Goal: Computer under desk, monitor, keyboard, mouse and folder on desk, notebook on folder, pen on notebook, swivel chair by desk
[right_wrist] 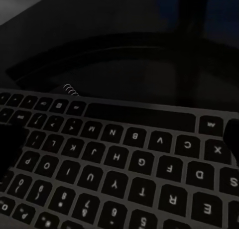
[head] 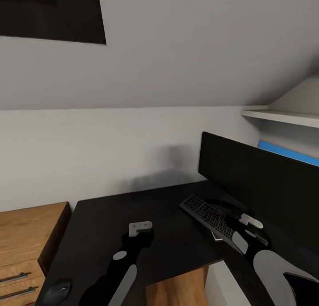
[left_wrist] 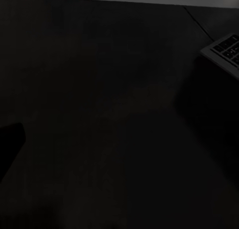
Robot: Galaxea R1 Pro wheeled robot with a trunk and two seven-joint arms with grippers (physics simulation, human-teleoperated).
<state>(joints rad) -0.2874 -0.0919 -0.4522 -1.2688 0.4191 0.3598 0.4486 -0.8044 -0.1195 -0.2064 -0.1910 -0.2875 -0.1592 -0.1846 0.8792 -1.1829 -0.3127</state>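
The black monitor [head: 261,186] stands on the dark desk [head: 110,226] at the right. In front of it lies the keyboard [head: 207,216], angled. My right gripper [right_wrist: 119,139] hovers just above the keys [right_wrist: 114,159], open, with a dark finger [right_wrist: 10,147] at each side and nothing between them. The mouse [head: 57,292] rests near the desk's front left corner. My left arm [head: 141,228] reaches over the bare middle of the desk; its fingers are lost against the dark top. A keyboard corner [left_wrist: 225,51] shows in the left wrist view. Folder, pen, chair and computer are out of view.
A wooden drawer unit [head: 26,239] stands left of the desk. A white shelf [head: 283,116] hangs on the wall above the monitor, beneath a sloping ceiling. The monitor's round foot [right_wrist: 124,50] sits just behind the keyboard, with the notebook's small wire coil [right_wrist: 71,89] at the keyboard's edge.
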